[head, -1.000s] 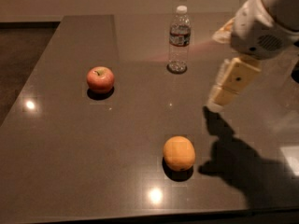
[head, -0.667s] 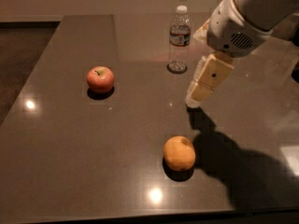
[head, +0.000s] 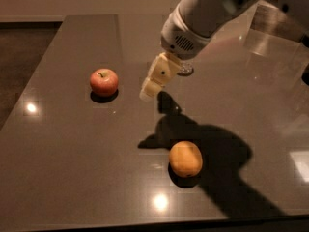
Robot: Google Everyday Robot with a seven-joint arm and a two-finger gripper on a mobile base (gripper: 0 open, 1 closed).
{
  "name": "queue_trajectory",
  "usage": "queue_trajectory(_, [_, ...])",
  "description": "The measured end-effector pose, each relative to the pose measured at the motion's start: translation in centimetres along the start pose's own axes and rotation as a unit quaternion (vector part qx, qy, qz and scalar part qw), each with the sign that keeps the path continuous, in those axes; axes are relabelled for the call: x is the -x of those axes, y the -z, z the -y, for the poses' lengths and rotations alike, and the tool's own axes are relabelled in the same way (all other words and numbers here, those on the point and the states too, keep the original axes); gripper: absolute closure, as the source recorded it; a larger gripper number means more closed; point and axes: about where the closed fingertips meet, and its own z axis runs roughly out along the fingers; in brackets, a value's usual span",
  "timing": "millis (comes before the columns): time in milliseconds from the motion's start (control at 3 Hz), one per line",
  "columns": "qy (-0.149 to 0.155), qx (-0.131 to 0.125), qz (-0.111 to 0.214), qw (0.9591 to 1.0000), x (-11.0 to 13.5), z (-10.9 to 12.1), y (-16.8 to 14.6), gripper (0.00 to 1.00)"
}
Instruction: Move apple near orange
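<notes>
Camera view shows a dark glossy tabletop (head: 63,168) with the red apple (head: 104,81) sitting on its left part. Just right of the apple, apart from it, the cream claw (head: 153,81) hangs above the surface, angled down-left; it is fully open. The orange (head: 185,158) lies nearer the front, well apart from the apple, in the arm's shadow

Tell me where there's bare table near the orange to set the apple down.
Left of the orange, the table lies bare out to its left edge and up to the apple. The strip between the orange and the front edge is bare but narrower. Behind the orange, the tool hangs over the table's middle, crowding that side.
</notes>
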Motion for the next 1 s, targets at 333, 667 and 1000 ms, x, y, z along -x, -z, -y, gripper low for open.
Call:
queue_trajectory(333, [-0.025, 0.008, 0.016, 0.9995, 3.1, 0.8, -3.6, 0.0])
queue_trajectory(667, [-0.034, 0.011, 0.02, 0.9992, 5.5, 1.4, -7.0, 0.0])
queue_trajectory(1000, [-0.033, 0.016, 0.022, 0.9991, 7.5, 1.3, -9.8, 0.0])
